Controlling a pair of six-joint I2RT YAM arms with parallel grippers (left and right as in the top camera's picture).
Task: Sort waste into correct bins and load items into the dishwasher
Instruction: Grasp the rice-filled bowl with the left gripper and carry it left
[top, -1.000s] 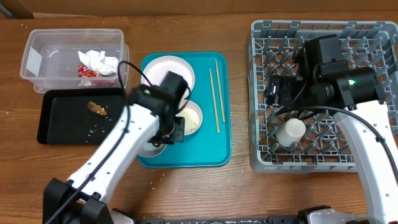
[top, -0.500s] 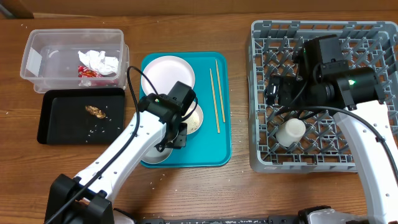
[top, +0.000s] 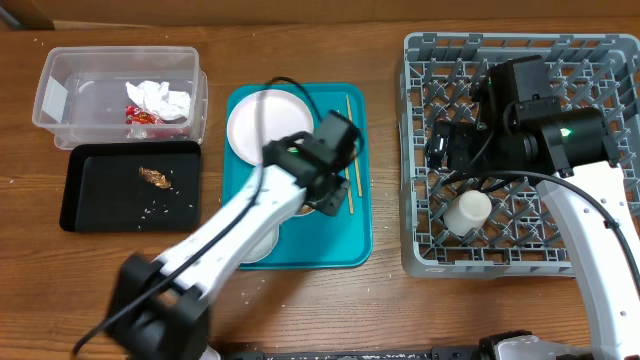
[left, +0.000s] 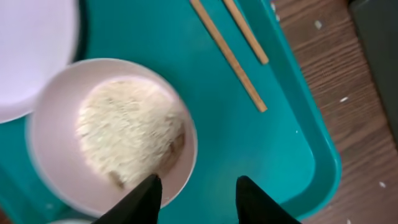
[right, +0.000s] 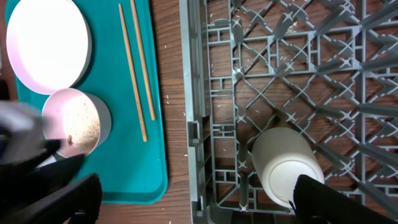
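Overhead | wrapper (top: 140, 115), tissue (top: 160, 97) binned far-left corner; cup (top: 467, 212) racked | rice bowl (left: 112, 134), plate (top: 262, 118), chopsticks (top: 345, 150) pending | left gripper (left: 199, 200), right gripper (right: 196, 194) spread, empty.

Teal tray (left: 249, 143); pale pinkish-white bowl (left: 53, 149) of speckled off-white rice (left: 124, 130); tan wooden chopsticks (left: 229, 56); brown grained table (left: 329, 124); grey lattice rack (right: 188, 62); my fingertips (left: 144, 200), black.

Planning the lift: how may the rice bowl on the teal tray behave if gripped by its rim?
The bowl looks rigid, so it should not bend. Its smooth rim may slip in the left pincer. Held at one side, it could tilt and spill loose rice.
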